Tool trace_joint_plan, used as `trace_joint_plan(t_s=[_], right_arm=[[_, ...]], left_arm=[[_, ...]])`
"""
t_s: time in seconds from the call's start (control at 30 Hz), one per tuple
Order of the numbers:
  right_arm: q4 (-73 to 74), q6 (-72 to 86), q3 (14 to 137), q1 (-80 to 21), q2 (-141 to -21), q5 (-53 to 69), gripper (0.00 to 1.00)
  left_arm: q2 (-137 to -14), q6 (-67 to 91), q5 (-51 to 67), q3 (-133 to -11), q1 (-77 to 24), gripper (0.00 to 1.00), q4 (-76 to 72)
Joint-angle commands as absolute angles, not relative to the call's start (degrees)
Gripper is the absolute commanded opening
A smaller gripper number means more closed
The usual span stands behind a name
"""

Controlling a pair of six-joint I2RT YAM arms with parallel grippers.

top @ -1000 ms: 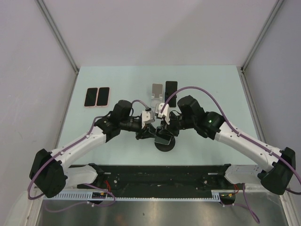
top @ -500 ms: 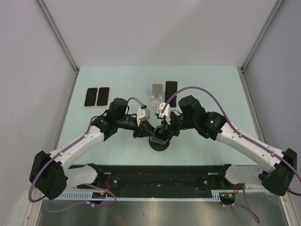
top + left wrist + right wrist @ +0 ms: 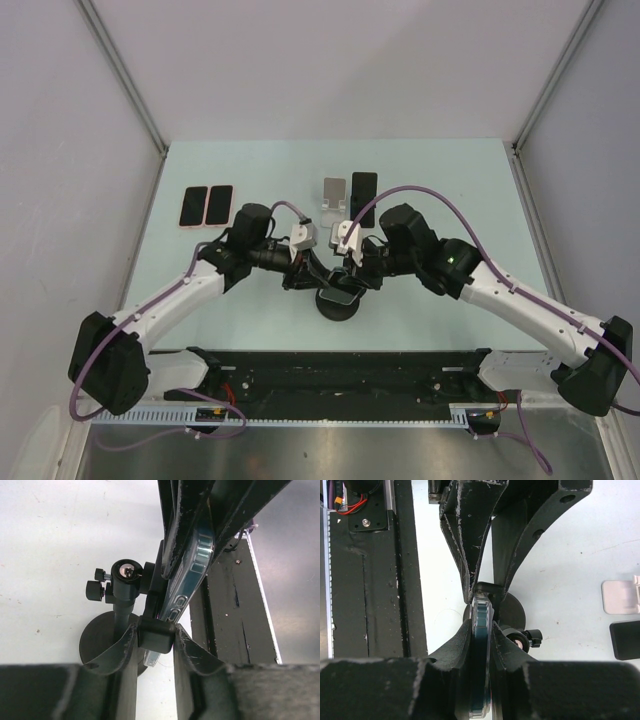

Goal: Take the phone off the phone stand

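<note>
The phone (image 3: 481, 645), dark in a clear case, sits in the clamp of a black phone stand with a round base (image 3: 338, 308). It also shows edge-on in the left wrist view (image 3: 192, 575). My left gripper (image 3: 156, 631) is shut on the stand's black clamp block (image 3: 156, 639), beside its ball joint (image 3: 125, 575). My right gripper (image 3: 481, 626) is shut on the phone's flat faces from the opposite side. In the top view the two grippers, left (image 3: 315, 280) and right (image 3: 350, 280), meet over the stand.
Two dark phones (image 3: 206, 206) lie at the back left. A grey stand (image 3: 335, 192) and another dark phone (image 3: 364, 197) lie at the back centre, just behind my right wrist. The black mounting rail (image 3: 340, 375) runs along the near edge.
My left gripper and the stand with the phone have shifted a little to the left. Both grips look unchanged.
</note>
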State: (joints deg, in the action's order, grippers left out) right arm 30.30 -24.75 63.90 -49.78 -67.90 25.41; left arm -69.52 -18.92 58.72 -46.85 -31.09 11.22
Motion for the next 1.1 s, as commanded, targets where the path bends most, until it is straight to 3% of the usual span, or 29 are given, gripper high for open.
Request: trace_joint_plan(t_s=[0.0, 0.03, 0.13, 0.4, 0.43, 0.57, 0.77, 1.07], right_arm=[[41.0, -28.3, 64.8, -50.9, -66.1, 26.4, 0.0], [41.1, -28.3, 64.8, -51.0, -66.3, 26.3, 0.0], [42.0, -28.5, 64.8, -51.1, -66.4, 26.0, 0.0], [40.9, -28.0, 64.8, -51.3, -66.6, 25.8, 0.0], [40.6, -27.9, 64.8, -51.3, -66.8, 25.8, 0.0], [39.5, -27.3, 64.8, -51.3, -67.2, 24.6, 0.0], [38.8, -27.2, 64.8, -52.0, -67.9, 24.3, 0.0], [39.5, -27.4, 65.7, -53.8, -69.3, 22.9, 0.0]], left_arm=[[-70.9, -19.0, 56.3, -50.0, -27.2, 0.34, 13.6], [-70.9, -19.1, 56.0, -50.1, -26.8, 0.41, 13.8], [-70.3, -19.1, 54.8, -50.2, -25.8, 0.5, 14.2], [-68.6, -17.1, 48.9, -50.1, -24.5, 0.68, 14.4], [-67.4, -17.1, 49.0, -50.0, -24.8, 0.78, 14.4], [-61.3, -20.8, 47.6, -47.8, -29.2, 0.99, 14.5], [-55.5, -22.0, 46.2, -46.0, -34.8, 1.0, 14.4], [-62.0, -24.1, 41.7, -49.6, -37.7, 0.94, 17.0]])
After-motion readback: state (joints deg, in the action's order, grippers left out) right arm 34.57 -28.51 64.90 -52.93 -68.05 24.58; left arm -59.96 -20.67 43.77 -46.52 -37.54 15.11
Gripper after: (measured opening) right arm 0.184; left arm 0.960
